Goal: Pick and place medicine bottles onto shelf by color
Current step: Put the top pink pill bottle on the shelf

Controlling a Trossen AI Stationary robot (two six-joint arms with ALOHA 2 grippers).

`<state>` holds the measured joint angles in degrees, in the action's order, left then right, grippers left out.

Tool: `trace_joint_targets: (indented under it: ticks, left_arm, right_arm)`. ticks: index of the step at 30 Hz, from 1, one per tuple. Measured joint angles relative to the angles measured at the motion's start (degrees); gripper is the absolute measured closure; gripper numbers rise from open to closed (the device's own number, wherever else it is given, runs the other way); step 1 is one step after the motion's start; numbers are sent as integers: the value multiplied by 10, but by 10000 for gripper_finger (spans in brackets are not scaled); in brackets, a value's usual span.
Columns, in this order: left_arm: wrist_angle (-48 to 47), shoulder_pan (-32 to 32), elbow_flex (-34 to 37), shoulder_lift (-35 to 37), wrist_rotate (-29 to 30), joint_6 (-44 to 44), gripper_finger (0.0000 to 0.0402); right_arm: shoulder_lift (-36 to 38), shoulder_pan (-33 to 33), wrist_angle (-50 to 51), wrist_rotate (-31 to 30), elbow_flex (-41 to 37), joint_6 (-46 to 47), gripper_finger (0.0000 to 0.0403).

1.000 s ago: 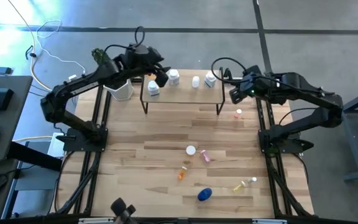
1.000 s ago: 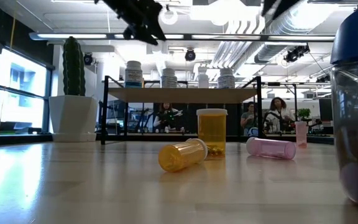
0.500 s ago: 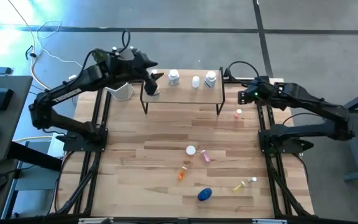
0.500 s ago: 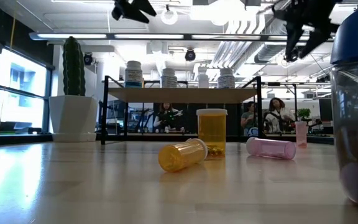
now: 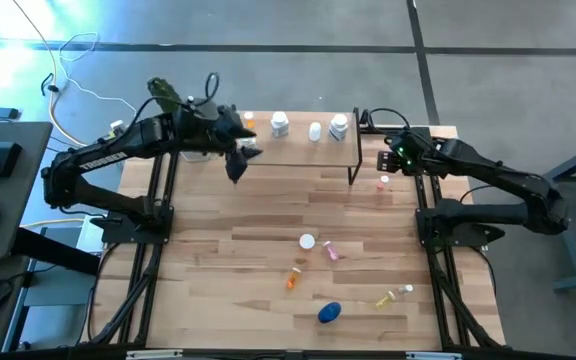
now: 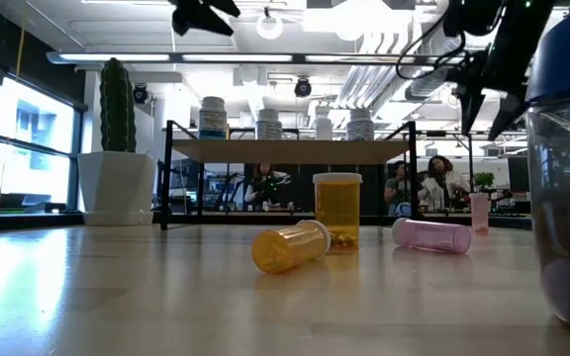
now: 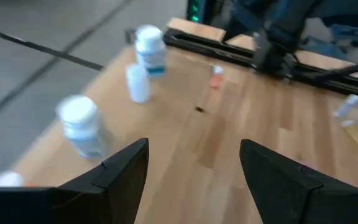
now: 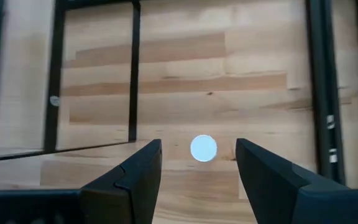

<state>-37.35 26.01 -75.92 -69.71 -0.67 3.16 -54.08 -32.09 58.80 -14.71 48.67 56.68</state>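
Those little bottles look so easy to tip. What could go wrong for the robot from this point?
The left gripper, jaws open and empty, hangs close to the white bottles standing on the shelf; a careless swing might topple them. The orange bottle and pink bottle lie on their sides on the table, so they may roll when grasped. The right gripper, jaws open, hovers over a small white-capped bottle and could knock it over.

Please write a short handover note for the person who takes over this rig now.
Left gripper: open, empty, above the left end of the low wooden shelf on black legs.
Right gripper: open, empty, beside the shelf's right end, over a small white-capped bottle.
Done: white bottles stand on the shelf.
Left: orange bottle, pink bottle, round blue jar and yellowish bottle on the table.
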Motion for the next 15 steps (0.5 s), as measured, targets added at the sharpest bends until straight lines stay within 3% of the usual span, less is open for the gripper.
trace_joint_targets:
  ticks: [3, 15]
  left_arm:
    - [18, -14, 27, 0, -19, 23, 158]
    - [63, -52, 99, 0, 1, 78, 158]
  right_arm:
    - [0, -11, -30, 17, -27, 4, 206]
    - [-4, -14, -114, 29, -120, 44, 206]
